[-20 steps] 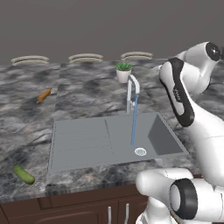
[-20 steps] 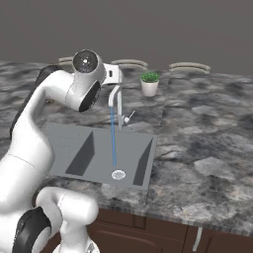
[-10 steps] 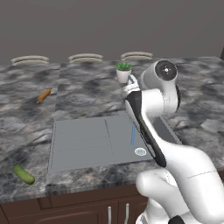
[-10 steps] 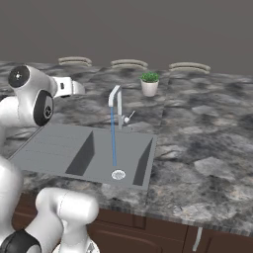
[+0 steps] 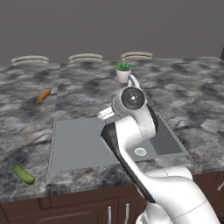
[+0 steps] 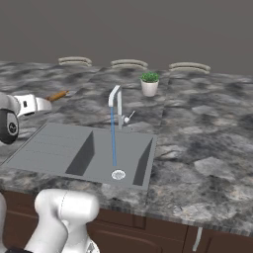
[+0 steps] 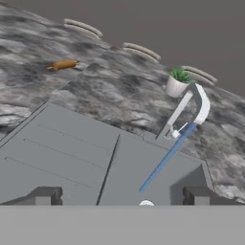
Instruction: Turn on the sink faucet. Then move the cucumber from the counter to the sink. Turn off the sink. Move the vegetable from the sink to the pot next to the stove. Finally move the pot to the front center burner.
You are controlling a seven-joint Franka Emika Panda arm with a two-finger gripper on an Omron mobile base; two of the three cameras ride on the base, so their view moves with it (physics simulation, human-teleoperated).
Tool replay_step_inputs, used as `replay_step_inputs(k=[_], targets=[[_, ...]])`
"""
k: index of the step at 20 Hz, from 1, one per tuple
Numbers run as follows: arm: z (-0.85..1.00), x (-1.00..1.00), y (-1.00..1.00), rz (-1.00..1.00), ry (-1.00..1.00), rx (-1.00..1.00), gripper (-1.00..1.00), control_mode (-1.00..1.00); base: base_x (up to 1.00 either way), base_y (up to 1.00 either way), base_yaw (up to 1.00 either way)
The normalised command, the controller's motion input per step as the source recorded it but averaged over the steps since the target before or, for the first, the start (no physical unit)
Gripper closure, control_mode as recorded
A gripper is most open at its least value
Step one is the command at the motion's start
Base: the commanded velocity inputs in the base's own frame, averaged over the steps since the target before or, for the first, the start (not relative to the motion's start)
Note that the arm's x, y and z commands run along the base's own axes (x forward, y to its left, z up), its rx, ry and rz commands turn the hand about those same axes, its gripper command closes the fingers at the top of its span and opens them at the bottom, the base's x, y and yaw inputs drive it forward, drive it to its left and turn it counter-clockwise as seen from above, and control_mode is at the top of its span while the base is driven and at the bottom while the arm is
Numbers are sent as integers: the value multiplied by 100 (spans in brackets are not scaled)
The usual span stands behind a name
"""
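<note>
faucet point(image 6: 114, 101): on, water running, step 1 done
cucumber point(image 5: 24, 174): lower left on surface point(image 5: 183, 92), rest pending
claw point(image 7: 122, 195): spread, empty

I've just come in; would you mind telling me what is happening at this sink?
The sink faucet is on, and a blue stream of water falls to the drain of the sink. The gripper is open and holds nothing; it hangs over the basin. The cucumber lies on the counter at the sink's front left corner, not yet moved. A wooden rolling pin lies farther back.
</note>
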Motion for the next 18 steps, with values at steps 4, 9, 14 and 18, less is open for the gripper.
replay_step_inputs(k=[4, 9, 14, 18], targets=[[-3, -4, 100, 0, 13, -6, -100, -100, 0, 0, 0], [-25, -7, 100, 0, 9, -8, -100, -100, 0, 0, 0], [-33, -7, 98, 0, 4, -5, -100, -100, 0, 0, 0], [-26, -2, 89, 0, 6, 0, -100, -100, 0, 0, 0]])
